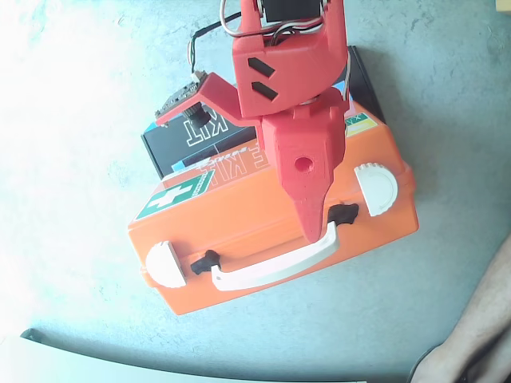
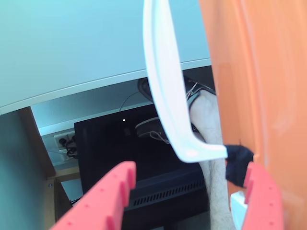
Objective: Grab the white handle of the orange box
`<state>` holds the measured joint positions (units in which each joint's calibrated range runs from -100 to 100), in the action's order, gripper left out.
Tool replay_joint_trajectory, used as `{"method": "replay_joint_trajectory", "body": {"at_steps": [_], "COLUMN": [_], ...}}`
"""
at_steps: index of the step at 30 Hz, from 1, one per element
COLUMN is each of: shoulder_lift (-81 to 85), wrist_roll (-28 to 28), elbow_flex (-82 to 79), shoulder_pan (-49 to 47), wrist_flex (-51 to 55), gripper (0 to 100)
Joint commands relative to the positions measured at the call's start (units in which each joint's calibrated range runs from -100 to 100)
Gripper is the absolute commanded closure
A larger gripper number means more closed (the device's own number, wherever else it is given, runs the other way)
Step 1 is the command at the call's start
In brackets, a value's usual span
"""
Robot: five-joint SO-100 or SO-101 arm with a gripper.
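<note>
The orange box (image 1: 239,215) lies on the grey floor with a green-cross label on top and its white handle (image 1: 271,270) on the front side. My red gripper (image 1: 313,233) comes down from above, its tip at the right end of the handle. In the wrist view the gripper (image 2: 189,168) is open. The white handle (image 2: 165,86) runs just beyond the gap between the two red fingers (image 2: 110,191), which do not touch it. The orange box wall (image 2: 259,72) fills the right side.
Two white round latches (image 1: 166,263) (image 1: 375,189) flank the handle. A black box (image 1: 172,148) lies behind and under the orange one. A white table's curved edge (image 1: 160,355) is close. A person's leg (image 1: 479,335) is at the lower right.
</note>
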<state>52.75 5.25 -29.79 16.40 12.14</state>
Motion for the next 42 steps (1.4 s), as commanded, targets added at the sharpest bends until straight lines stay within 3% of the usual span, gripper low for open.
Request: {"method": "replay_joint_trajectory", "body": {"at_steps": [1, 22, 38, 40, 42], "shoulder_lift": [-6.4, -31.3, -39.8, -42.8, -45.3], "wrist_roll": [0.0, -0.2, 0.0, 0.0, 0.2], "elbow_flex": [2.8, 23.2, 33.0, 36.0, 37.5], "shoulder_pan": [-0.1, -8.0, -0.2, 1.4, 2.5], "wrist_flex": [-1.1, -5.9, -6.8, -9.9, -16.9], "gripper": [73, 73, 73, 76, 90]}}
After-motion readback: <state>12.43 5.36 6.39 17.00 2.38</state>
